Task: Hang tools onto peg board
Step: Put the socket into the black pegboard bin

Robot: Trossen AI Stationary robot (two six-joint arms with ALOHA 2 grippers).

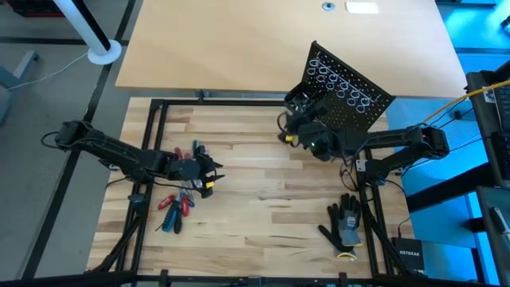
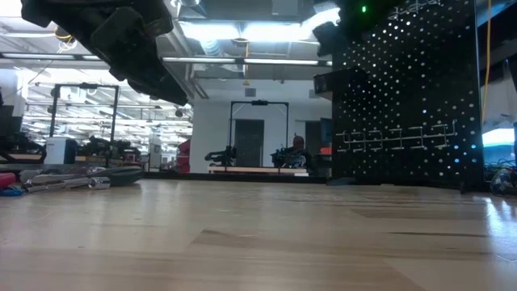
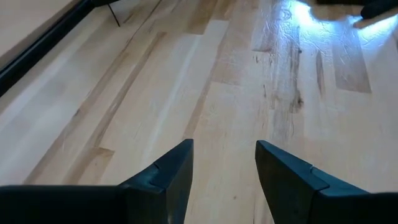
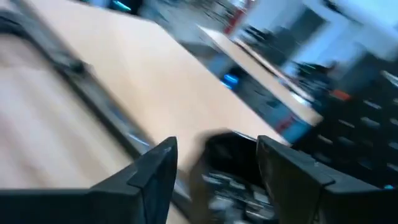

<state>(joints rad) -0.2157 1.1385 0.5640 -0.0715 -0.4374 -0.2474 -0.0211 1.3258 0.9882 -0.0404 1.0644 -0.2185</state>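
The peg board (image 1: 348, 88) is a black perforated panel with rows of silver wire rings, standing at the table's far right; in the low view the peg board (image 2: 404, 97) fills the right side. Loose tools with red and blue handles (image 1: 175, 211) lie on the wood at the near left, and a few more tools (image 1: 195, 151) lie farther back. My left gripper (image 3: 224, 146) hovers part open, its fingers over bare wood to the right of those two groups, shown from above as my left gripper (image 1: 212, 173). My right gripper (image 4: 217, 144) is open at the board's left foot, beside its small tray (image 4: 233, 177).
A black-and-grey work glove (image 1: 344, 223) lies at the near right. A black frame rail (image 1: 239, 101) crosses the far side of the wooden top. Bare wood (image 1: 271, 199) spans the middle between both arms.
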